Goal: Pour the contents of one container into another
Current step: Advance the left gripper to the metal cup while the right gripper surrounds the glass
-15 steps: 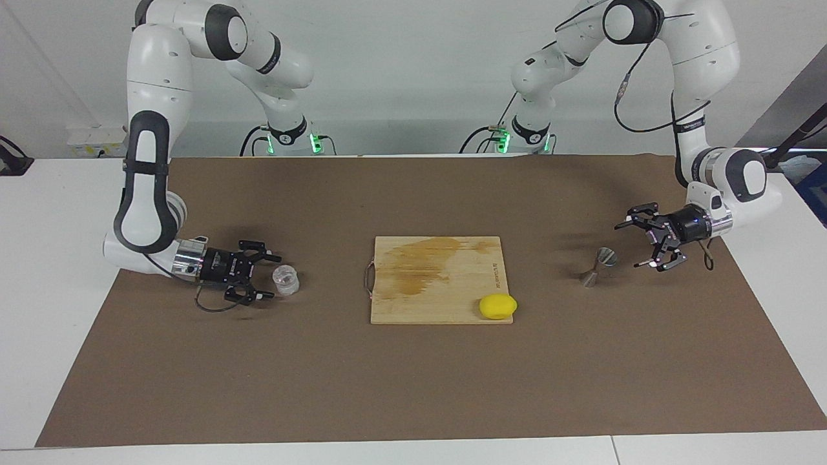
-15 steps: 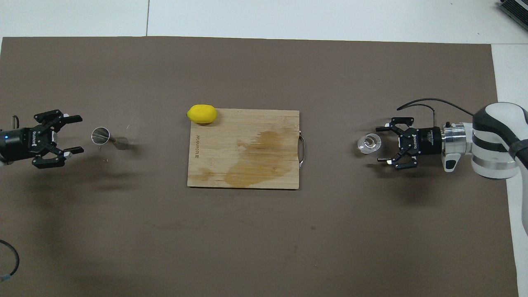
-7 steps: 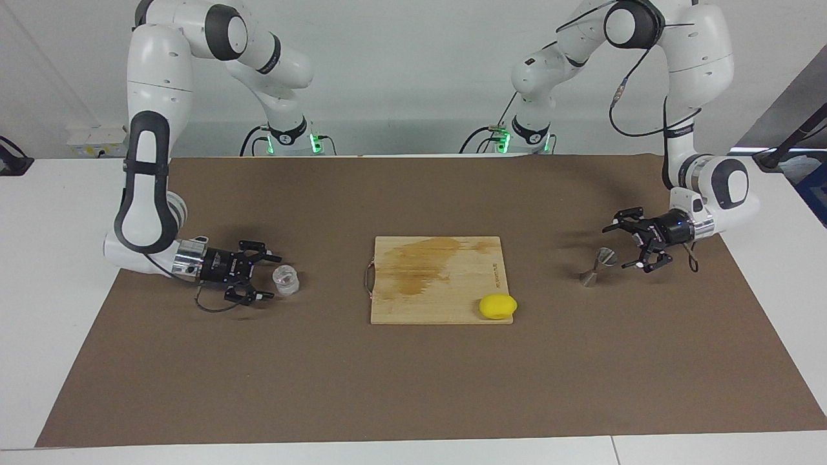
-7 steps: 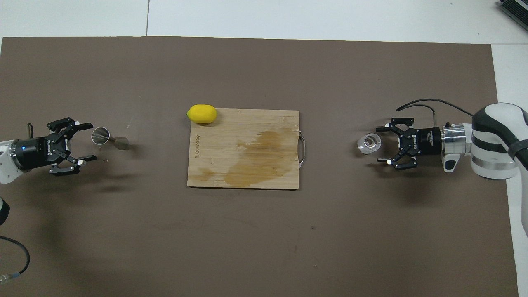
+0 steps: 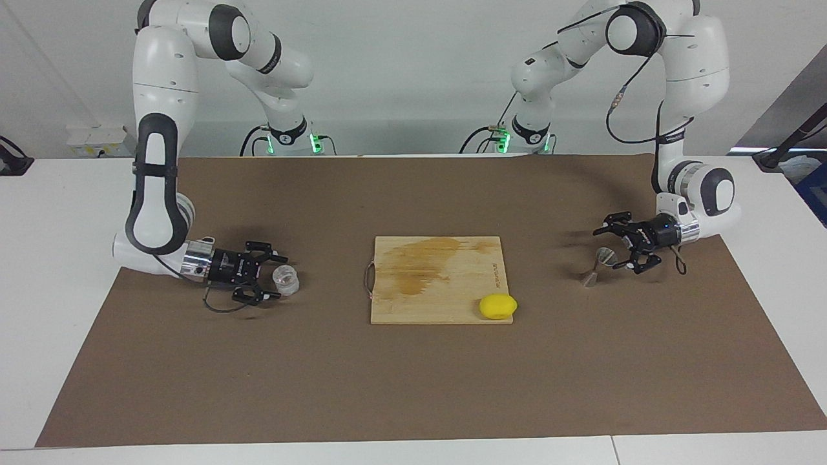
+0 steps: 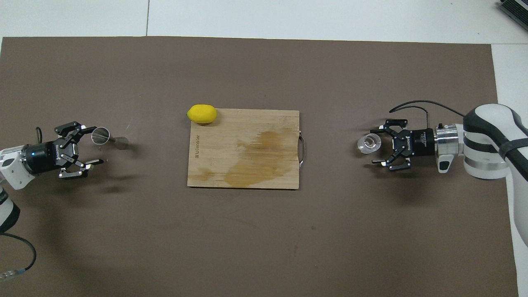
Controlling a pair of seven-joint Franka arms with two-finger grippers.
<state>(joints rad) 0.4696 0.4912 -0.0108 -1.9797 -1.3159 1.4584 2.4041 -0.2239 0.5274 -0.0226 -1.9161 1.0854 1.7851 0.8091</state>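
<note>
The left gripper (image 5: 616, 246), jaws spread, is closing in on the small silver hourglass-shaped metal jigger (image 5: 598, 265), standing toward the left arm's end from the stained wooden cutting board (image 5: 437, 278). The right gripper (image 5: 271, 279), also spread and empty, is edging up beside the small clear glass cup (image 5: 285, 279) at the board's other end, so both grasps look imminent.

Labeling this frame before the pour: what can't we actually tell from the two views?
- Glass cup: whether it holds liquid; clear glass, too small in both views.
- Jigger: whether the left gripper touches it; they overlap in the facing view, and the overhead cannot show height.
- Jigger's bowl: contents unreadable; glare in the overhead.
- Right gripper: open beside the cup; contact unclear.
- Left arm: cut off by the overhead view's edge.
</note>
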